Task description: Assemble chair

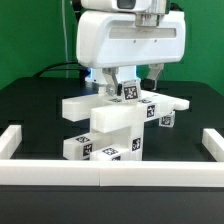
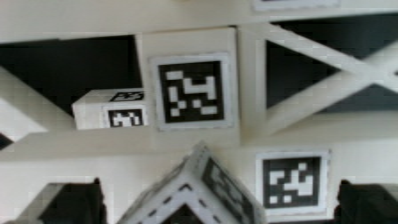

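The chair parts (image 1: 112, 122) stand as one white stack in the middle of the black table, with tagged blocks at the bottom and a long bar across the upper part. A small tagged piece (image 1: 130, 92) tops the stack. My gripper (image 1: 131, 84) hangs straight over that top piece with its dark fingers spread wide. In the wrist view, a white slab with a large tag (image 2: 192, 92) and a small tagged cube (image 2: 112, 110) lie ahead. A ridged white part (image 2: 199, 190) and a tagged face (image 2: 294, 180) sit between the fingers (image 2: 68, 206). My gripper (image 2: 222, 206) is open and I see no grip on them.
A long low white border rail (image 1: 100, 171) runs along the front of the table, with side arms at the exterior view's left (image 1: 10, 142) and right (image 1: 211, 146). The bulky white arm body (image 1: 130, 40) hangs above the stack. Green wall behind.
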Robot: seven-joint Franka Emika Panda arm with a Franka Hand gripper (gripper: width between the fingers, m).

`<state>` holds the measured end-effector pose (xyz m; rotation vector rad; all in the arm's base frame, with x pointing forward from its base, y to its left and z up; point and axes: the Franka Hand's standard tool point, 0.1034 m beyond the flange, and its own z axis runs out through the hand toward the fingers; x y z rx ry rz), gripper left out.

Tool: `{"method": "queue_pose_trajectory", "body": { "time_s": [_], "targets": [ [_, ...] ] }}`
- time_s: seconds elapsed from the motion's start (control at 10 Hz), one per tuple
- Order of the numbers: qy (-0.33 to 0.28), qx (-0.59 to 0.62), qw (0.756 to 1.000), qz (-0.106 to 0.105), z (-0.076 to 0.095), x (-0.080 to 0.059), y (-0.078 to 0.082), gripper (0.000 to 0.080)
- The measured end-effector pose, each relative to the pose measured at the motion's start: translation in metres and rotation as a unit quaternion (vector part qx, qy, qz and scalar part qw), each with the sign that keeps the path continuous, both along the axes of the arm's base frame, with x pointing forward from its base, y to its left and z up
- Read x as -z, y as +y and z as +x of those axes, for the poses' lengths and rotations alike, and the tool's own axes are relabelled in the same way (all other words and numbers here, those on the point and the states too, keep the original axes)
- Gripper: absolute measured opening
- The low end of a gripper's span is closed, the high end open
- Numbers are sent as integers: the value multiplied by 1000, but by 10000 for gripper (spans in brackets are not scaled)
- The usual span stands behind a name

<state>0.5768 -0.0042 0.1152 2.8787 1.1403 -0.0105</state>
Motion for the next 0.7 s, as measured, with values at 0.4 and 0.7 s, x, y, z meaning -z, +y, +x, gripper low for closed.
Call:
{"method": "queue_pose_trajectory", "body": {
  "time_s": [0.4, 0.7],
  "targets": [
    [7, -110, 994, -13, 0, 0, -4, 649],
    [15, -189, 982, -26, 0, 0, -5, 649]
  ]
}}
